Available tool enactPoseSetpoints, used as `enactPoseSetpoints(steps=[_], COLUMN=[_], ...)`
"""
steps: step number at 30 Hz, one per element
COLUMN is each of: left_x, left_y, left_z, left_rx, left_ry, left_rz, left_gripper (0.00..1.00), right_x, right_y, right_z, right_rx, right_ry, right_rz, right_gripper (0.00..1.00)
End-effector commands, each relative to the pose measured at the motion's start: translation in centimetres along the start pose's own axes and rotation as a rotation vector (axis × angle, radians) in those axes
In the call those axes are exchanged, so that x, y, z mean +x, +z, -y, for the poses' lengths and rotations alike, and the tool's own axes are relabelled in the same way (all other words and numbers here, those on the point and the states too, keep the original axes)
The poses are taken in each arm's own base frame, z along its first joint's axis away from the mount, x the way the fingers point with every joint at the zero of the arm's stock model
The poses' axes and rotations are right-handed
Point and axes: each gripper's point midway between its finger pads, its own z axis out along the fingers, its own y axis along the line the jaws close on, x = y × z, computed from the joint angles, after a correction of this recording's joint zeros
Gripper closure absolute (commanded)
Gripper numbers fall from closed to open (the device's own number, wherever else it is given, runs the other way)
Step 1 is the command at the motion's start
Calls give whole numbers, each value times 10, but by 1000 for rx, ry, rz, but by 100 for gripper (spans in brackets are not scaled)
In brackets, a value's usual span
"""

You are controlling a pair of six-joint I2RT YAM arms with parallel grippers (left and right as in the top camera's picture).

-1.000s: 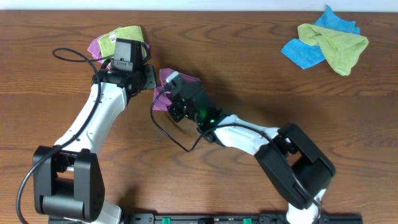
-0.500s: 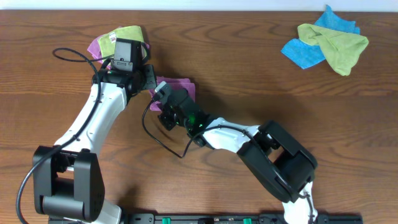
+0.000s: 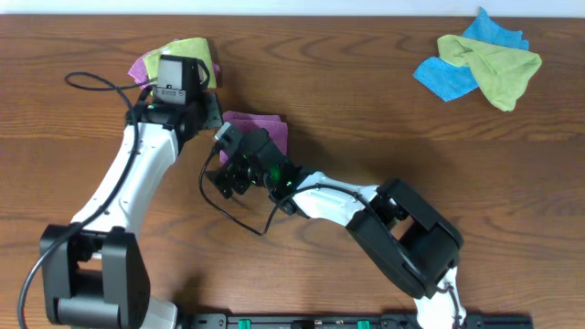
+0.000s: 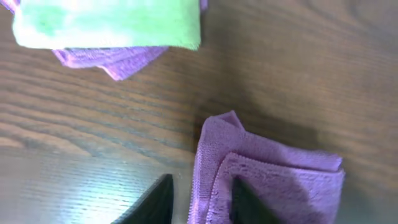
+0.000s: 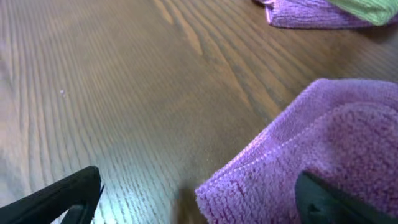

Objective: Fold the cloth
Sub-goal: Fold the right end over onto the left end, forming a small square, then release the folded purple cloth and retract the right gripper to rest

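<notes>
Left of centre on the wooden table (image 3: 366, 110), the cloth (image 3: 265, 132) lies flat as a small folded rectangle, long axis roughly left-to-right, one corner straddled by the wide-open right gripper (image 5: 199, 180), clear of the parted left gripper (image 4: 200, 180), near a lime-green cloth (image 3: 187, 50) stacked on a purple square (image 3: 139, 68).

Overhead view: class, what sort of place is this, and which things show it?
Probably a robotics lab bench: a left arm and right arm mounted at a wooden table, with small cloths laid out, the purple cloth near both and a blue-and-green heap aside.
</notes>
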Motion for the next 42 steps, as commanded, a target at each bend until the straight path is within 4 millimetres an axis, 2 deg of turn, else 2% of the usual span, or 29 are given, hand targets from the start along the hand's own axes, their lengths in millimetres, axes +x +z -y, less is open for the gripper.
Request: enactPoseSetpoints(steps=[1, 6, 7, 12, 15, 21, 24, 27, 30, 33, 37, 42], left_x=[-20, -28, -28, -25, -25, -17, -4, 13, 31, 43, 61, 77], left_y=[-21, -38, -41, -57, -68, -76, -76, -71, -63, -55, -42, -24], left_z=[-3, -2, -2, -9, -8, -12, -20, -22, -21, -19, -15, -7], left_rx=[-4, 6, 7, 11, 91, 205, 206, 205, 218, 243, 284, 381], left_ry=[-5, -24, -37, -161, -219, -323, -357, -378, -402, -432, -480, -540], left_rz=[70, 108, 111, 107, 87, 9, -47, -107, -158, -188, -219, -218], left_gripper=[41, 7, 3, 5, 5, 5, 5, 5, 5, 5, 5, 5], right_x=[-23, -38, -39, -51, -59, -40, -39, -40, -30, -7, 20, 34], right_y=[-10, -36, -41, -81, -113, -173, -212, -243, -273, -299, -329, -362], right_z=[-8, 1, 4, 20, 33, 62, 75, 81, 83, 83, 72, 61], right_rx=[-23, 6, 12, 77, 132, 191, 222, 255, 288, 325, 329, 356], right_ry=[-13, 3, 9, 38, 58, 241, 292, 314, 347, 424, 502, 555], right_rz=[36, 19, 8, -29, -44, -156, -167, -148, -115, -78, 9, 145], right_gripper=[1, 1, 1, 1, 1, 1, 1, 1, 1, 1, 1, 1])
